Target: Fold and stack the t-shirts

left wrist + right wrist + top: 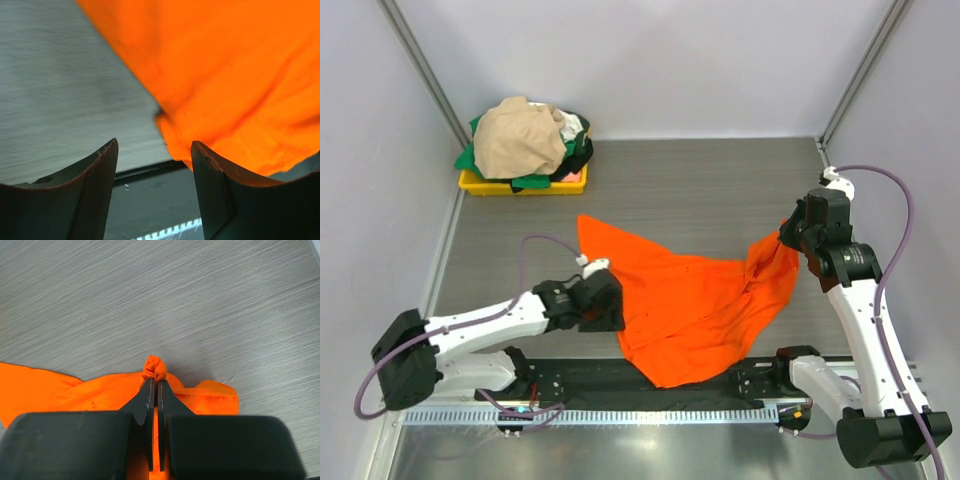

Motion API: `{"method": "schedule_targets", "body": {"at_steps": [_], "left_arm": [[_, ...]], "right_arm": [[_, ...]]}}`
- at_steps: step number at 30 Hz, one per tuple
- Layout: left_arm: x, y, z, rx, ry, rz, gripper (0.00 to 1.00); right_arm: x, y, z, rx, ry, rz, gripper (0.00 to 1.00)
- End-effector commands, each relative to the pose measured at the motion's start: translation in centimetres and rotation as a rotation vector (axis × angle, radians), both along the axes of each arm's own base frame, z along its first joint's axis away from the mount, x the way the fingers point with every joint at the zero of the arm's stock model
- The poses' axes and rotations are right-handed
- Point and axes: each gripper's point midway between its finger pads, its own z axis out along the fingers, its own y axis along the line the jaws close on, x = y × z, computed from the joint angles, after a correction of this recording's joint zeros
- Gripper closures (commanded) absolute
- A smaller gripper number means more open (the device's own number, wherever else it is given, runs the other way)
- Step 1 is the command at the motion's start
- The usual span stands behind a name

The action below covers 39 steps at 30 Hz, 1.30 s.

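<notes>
The orange t-shirt [695,300] lies spread and crumpled on the table's middle. My right gripper [788,232] is shut on a pinched fold of its right edge and lifts it; the bunched cloth [155,369] shows at the fingertips in the right wrist view. My left gripper [605,305] is open and empty at the shirt's left edge; the orange cloth [225,70] lies just past and beside its right finger [212,190]. The other t-shirts, beige [518,138], dark green [470,158], white and black, are heaped at the back left.
The yellow bin [480,184] holds the heap of shirts in the back left corner. A black strip [590,378] runs along the table's near edge between the arm bases. Grey walls with metal posts enclose the table on three sides.
</notes>
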Motion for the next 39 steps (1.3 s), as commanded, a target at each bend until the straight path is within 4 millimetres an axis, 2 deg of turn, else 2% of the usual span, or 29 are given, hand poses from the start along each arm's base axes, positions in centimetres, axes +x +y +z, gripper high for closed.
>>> {"method": "schedule_targets", "body": {"at_steps": [1,3,4,5,6,8,10,18,23,28,39], "left_arm": [[1.1,-5.3,2.9,-0.076,-0.129,-0.034,0.40],[0.4,-6.4,1.7,-0.006,-0.132,-0.105,0.41],[0.6,-7.4,2.4,-0.005,-0.153,-0.122,0.41],[0.4,-7.1,1.1,0.069,-0.142,-0.149,0.43],[-0.2,-7.8,1.3,0.092,-0.154,-0.183,0.44],[-0.2,-8.0,1.3,0.153,-0.171,-0.200,0.46],[-0.6,-8.2,0.4,0.201,-0.164,-0.229,0.46],[-1.6,-7.5,-0.4,0.248,-0.179,-0.255,0.46],[-2.2,-8.0,-0.4,0.251,-0.194,-0.325,0.46],[-3.0,-8.4,-1.3,0.269,-0.182,-0.348,0.46],[-3.2,-7.3,-3.4,0.346,-0.160,-0.353,0.51]], "right_arm": [[0.7,-0.1,1.3,-0.001,-0.072,-0.003,0.99],[0.6,-0.1,1.3,-0.001,-0.075,0.001,0.99],[0.5,-0.1,1.2,-0.001,-0.073,0.002,0.99],[0.6,0.0,1.2,0.001,-0.072,0.005,0.99],[0.5,0.0,1.2,0.001,-0.070,0.005,0.99],[0.5,0.0,1.2,0.001,-0.072,0.007,0.99],[0.4,0.0,1.2,0.000,-0.069,0.006,0.99],[0.3,-0.1,0.9,-0.008,-0.062,0.009,0.99],[0.3,-0.1,0.4,-0.007,-0.048,0.008,0.99],[0.2,-0.1,0.4,-0.010,-0.050,0.005,0.99],[0.1,-0.3,0.3,-0.016,-0.050,0.005,0.99]]}}
